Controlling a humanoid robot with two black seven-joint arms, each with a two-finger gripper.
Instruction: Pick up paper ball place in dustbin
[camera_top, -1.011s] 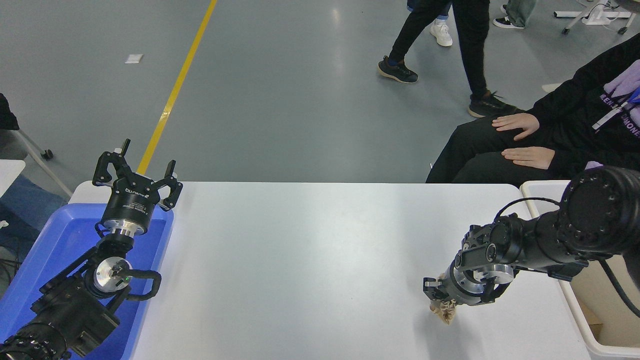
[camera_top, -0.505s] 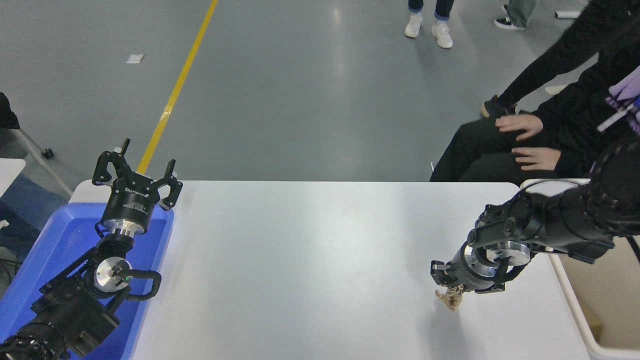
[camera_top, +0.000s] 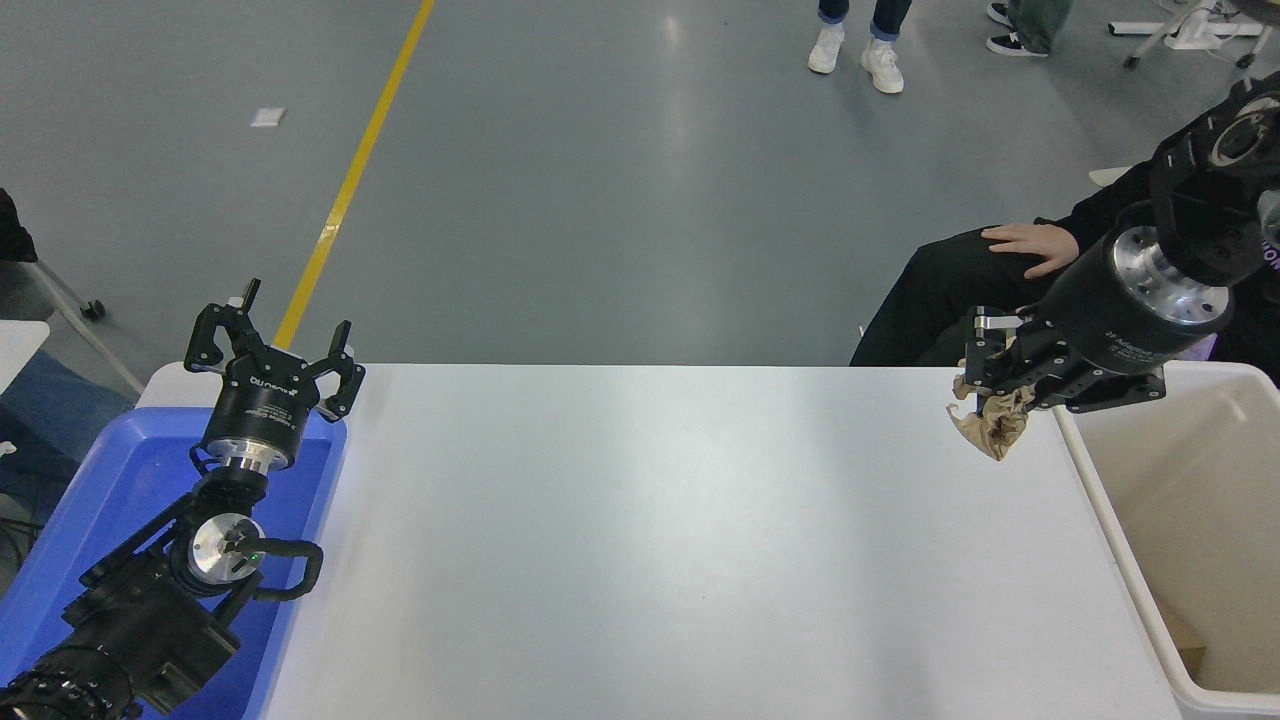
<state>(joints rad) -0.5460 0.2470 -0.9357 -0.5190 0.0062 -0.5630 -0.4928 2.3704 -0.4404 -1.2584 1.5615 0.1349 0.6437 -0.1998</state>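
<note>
Creased tan paper ball (camera_top: 990, 425) clamped in right pincer (camera_top: 1003, 388), beside cream dustbin (camera_top: 1100, 520)

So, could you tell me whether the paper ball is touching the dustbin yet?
Apart. In the head view the paper ball hangs from the right gripper left of the dustbin rim, white tabletop showing between them.

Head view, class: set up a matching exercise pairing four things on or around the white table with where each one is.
1. paper ball
2. dustbin
3. blue tray
4. person's hand

A. table's left end, under the left tool
B. resting on a dark trouser leg
C. gripped in the right tool
D. table's right edge

Pairs: 1-C, 2-D, 3-A, 4-B
</note>
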